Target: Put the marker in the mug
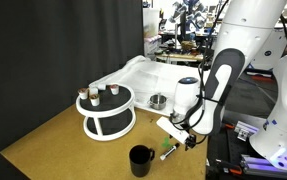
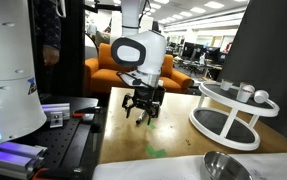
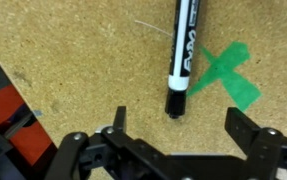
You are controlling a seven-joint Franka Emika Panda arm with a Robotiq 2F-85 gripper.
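The marker lies flat on the cork table, whitish barrel with black print, its dark end pointing toward me; its other end runs out of the top of the wrist view. It also shows in an exterior view, right of the mug. The mug is black and stands upright near the table's front edge. My gripper is open and empty, hovering just above the table with the marker's dark end just beyond the gap between the fingers. It shows in both exterior views.
A green tape cross is stuck on the table beside the marker. A white two-tier stand holds small cups. A silver round tin sits behind it, near white sheeting. A small white box is fixed to my wrist by the gripper.
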